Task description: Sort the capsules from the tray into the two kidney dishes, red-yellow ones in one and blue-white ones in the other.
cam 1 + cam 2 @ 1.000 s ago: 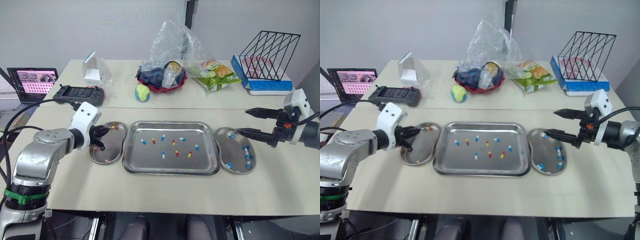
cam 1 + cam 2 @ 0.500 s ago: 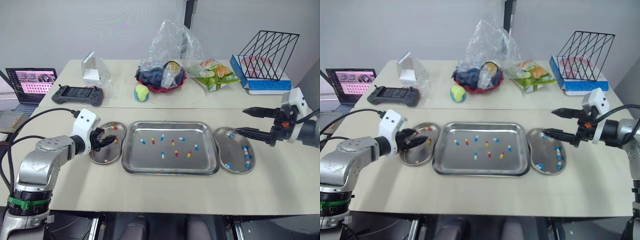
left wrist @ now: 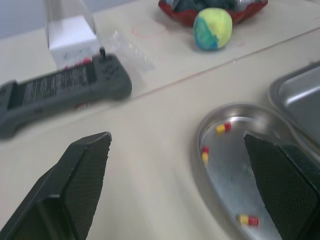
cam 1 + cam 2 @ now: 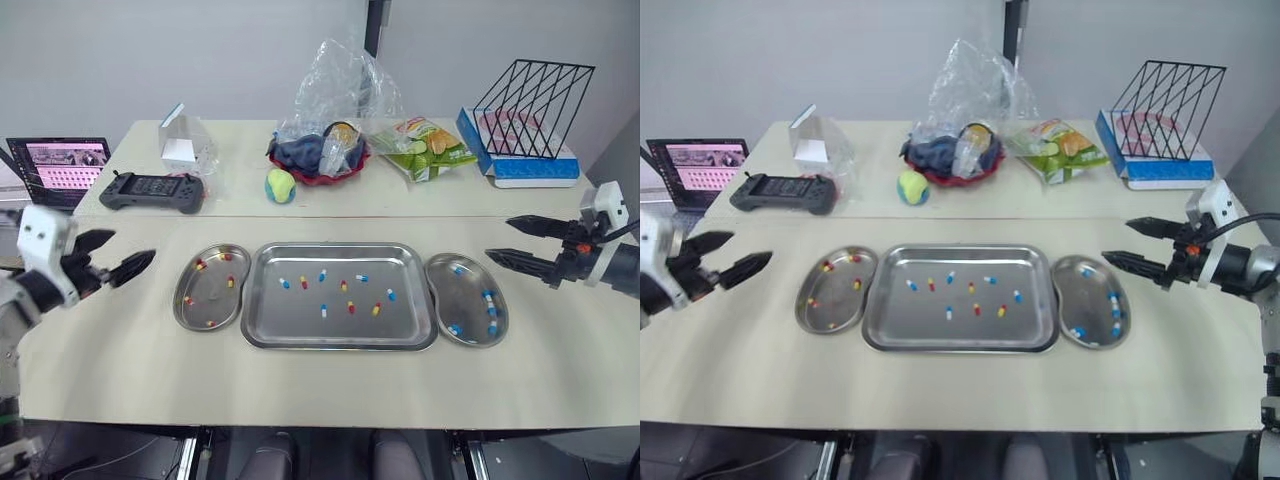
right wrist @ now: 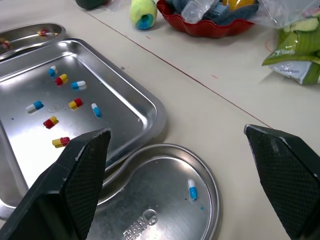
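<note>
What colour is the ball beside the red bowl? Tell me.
The ball is yellow-green with a blue-green patch; it shows best in the left wrist view.

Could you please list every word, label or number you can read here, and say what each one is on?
No text can be read clearly enough to quote.
Stamp inside the right kidney dish: blurred, unreadable.
Text on the laptop screen: too small to read.
Print on the snack bag: too small to read.

Tray (image 4: 1032,326) between left dish (image 4: 836,306) of seemingly red-yellow capsules (image 4: 856,285) and right dish (image 4: 1090,300) of blue-white capsules (image 4: 1077,332).
</note>
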